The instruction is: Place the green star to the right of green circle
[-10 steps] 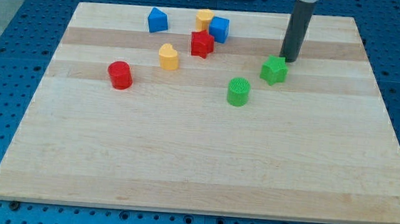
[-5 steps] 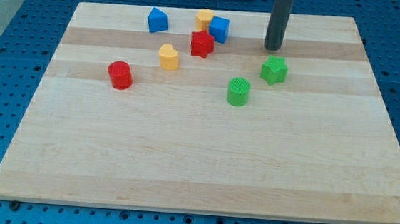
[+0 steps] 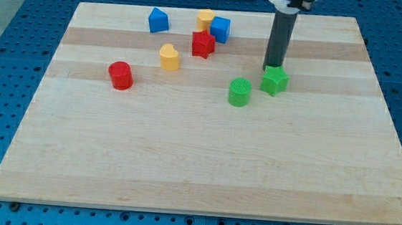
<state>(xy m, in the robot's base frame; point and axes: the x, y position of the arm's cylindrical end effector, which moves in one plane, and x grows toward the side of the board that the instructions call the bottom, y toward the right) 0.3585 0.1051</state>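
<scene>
The green star (image 3: 274, 81) lies on the wooden board (image 3: 204, 163), right of centre in the upper half. The green circle (image 3: 240, 92) stands just to the view's left of it and slightly lower, a small gap between them. My tip (image 3: 270, 68) rests at the star's upper left edge, touching it or nearly so, with the dark rod rising straight up from there.
A red star (image 3: 203, 44), blue cube (image 3: 220, 29) and orange block (image 3: 205, 17) cluster at the top centre. A blue block (image 3: 158, 20) sits top left, a yellow heart (image 3: 169, 56) below it, a red cylinder (image 3: 120, 75) further left.
My tip swung from the star's upper right to its upper left, then pushed against it. The green star slid toward the view's bottom, closer to the green circle's level.
</scene>
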